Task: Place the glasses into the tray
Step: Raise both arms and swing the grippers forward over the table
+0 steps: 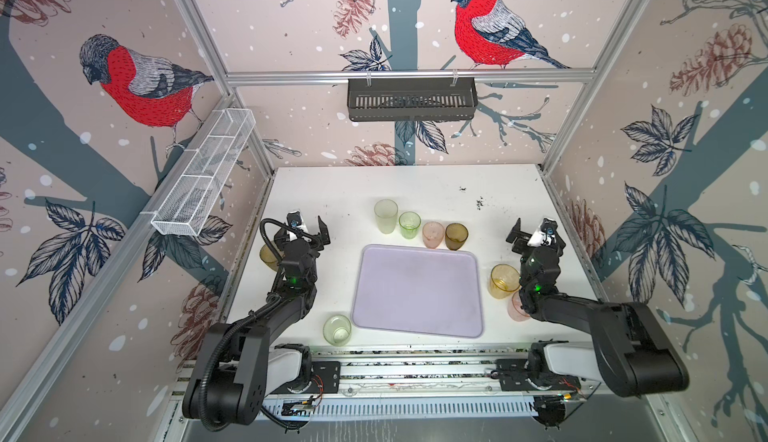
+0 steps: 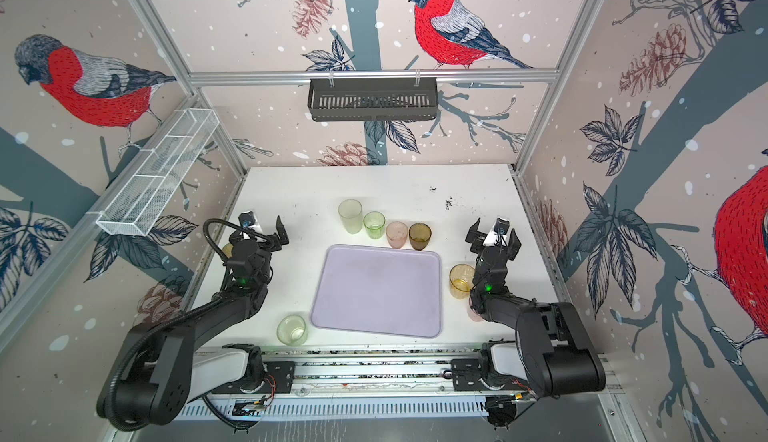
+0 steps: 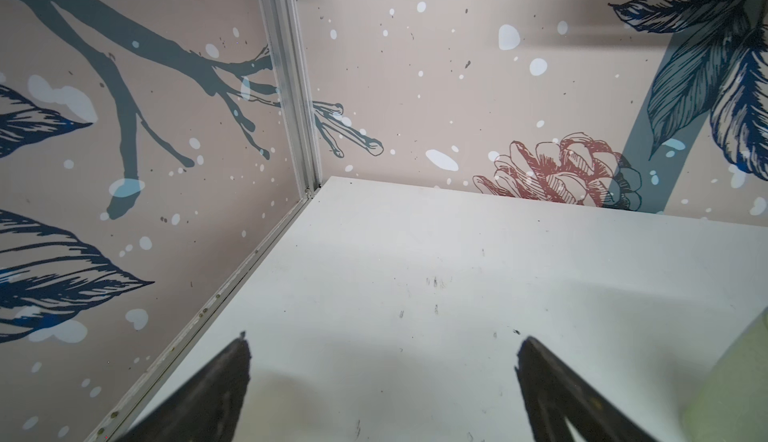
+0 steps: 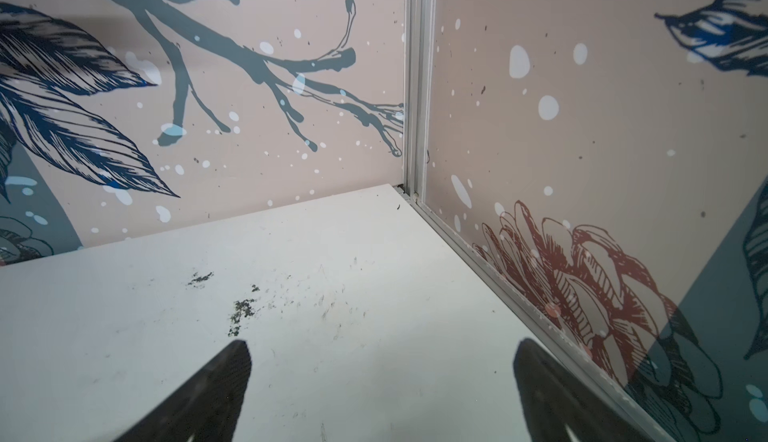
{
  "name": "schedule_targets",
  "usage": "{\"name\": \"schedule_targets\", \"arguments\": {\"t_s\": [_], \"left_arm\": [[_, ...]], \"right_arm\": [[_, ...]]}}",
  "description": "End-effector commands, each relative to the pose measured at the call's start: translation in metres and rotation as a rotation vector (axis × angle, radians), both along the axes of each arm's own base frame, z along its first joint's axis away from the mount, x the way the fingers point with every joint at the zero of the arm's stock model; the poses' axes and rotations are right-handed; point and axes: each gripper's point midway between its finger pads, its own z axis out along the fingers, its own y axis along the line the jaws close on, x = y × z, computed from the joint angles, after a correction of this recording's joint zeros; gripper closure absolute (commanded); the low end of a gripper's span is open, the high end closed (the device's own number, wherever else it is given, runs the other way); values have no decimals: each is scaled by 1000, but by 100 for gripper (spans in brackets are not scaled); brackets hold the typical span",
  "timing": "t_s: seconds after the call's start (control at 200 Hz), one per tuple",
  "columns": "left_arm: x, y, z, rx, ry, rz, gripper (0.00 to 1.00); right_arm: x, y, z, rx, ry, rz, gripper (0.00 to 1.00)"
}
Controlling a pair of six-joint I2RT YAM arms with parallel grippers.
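white surface [image 1: 324,195]: we see glasses [image 1: 409,225] standing around the lilac tray [image 1: 415,290]; both our jaws spread wide, gripping nothing.

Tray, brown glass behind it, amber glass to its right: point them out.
tray [image 1: 415,294]: in a top view, bare middle of its floor.
brown glass [image 1: 456,242]: in a top view, front wall below the rim.
amber glass [image 1: 502,284]: in a top view, wall below the rim.

White table [image 1: 332,186]: lilac tray [image 1: 415,290] central, glasses [image 1: 385,215] standing around it.
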Motion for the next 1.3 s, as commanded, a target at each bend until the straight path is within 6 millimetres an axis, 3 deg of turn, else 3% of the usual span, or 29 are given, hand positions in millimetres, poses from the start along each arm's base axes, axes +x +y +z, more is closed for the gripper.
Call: {"name": "schedule_targets", "arguments": {"t_s": [0.0,0.205,0.48,0.77,0.891,0.936,0.956,1.116,1.296], "left_arm": [[-1,-12,-2,-22,64,-67,1],[-10,-20,17,-105,122,-89,1],[-22,-40,29,-217,265,-143,1],[-33,-54,41,-275,421,-164,0],[-37,-57,43,-296,521,-156,1],[-41,-58,34,-308,578,-150,1],[-40,-59,44,-318,570,-153,1],[-47,-65,48,-376,676,-146,1],[-69,-77,46,-397,814,-166,1]], "right_arm": [[-1,12,7,-26,38,53,0],[-22,28,33,-26,17,108,0],[-42,29,64,44,30,69,0],[-42,37,90,149,154,74,0],[-38,49,98,132,217,114,0],[-36,54,101,117,246,125,0],[-35,56,103,114,255,130,0],[-29,84,112,64,344,253,0],[-33,113,118,63,394,389,0]]}}
